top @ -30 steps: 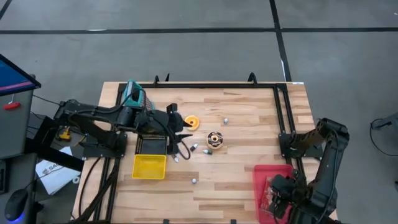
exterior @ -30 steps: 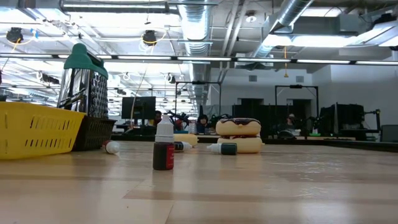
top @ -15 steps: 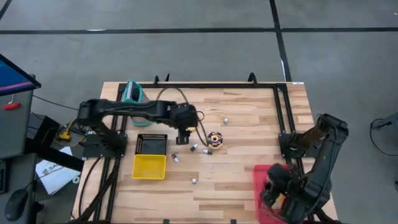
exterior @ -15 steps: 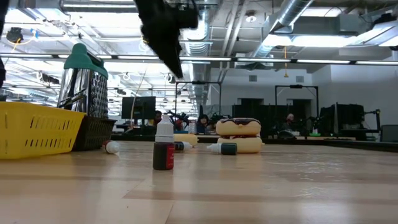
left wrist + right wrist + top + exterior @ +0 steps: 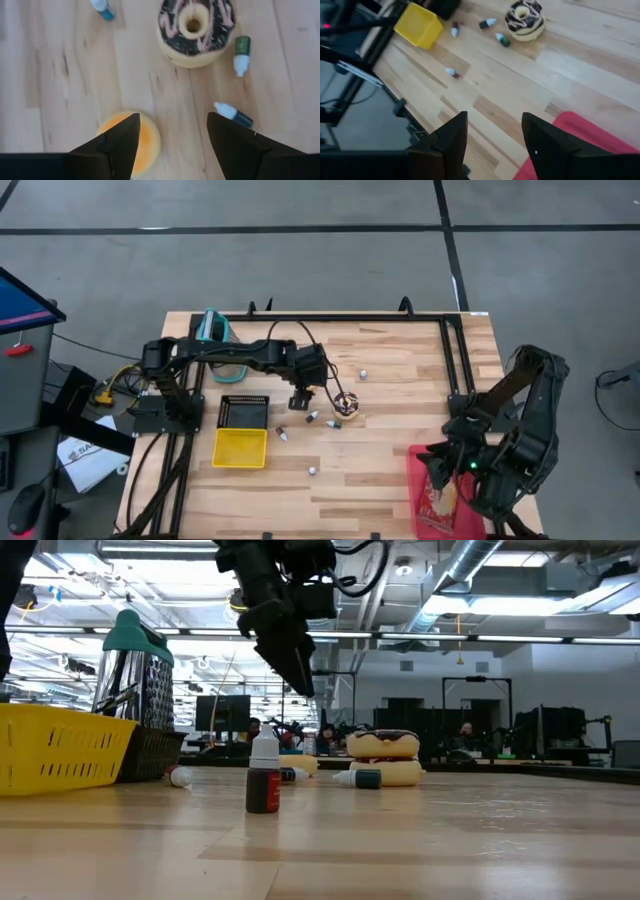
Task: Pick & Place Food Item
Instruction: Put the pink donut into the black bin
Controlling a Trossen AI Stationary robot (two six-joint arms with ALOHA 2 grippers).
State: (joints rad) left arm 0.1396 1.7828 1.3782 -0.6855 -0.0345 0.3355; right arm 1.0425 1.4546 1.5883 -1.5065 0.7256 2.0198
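A chocolate-iced donut (image 5: 345, 404) lies on the table near its middle, also in the low view (image 5: 383, 755). A round orange food piece (image 5: 134, 142) lies flat on the wood just left of it; in the high view my left arm hides it. My left gripper (image 5: 172, 120) hangs open above the table, pointing steeply down, with the orange piece below its fingers and the donut beyond them. The low view shows its fingers (image 5: 295, 660) well clear of the table. My right gripper (image 5: 495, 116) stands open over the red bin (image 5: 428, 492) at the near right corner.
Several small dropper bottles (image 5: 313, 417) lie around the donut, and one (image 5: 264, 775) stands upright nearer the front. A yellow basket (image 5: 240, 447) and a black basket (image 5: 245, 411) sit left of centre. A teal-handled grater (image 5: 135, 670) stands at the far left.
My left arm has come down over the orange piece, entering the low view from above. My right gripper has risen a little over the red bin and rolled.
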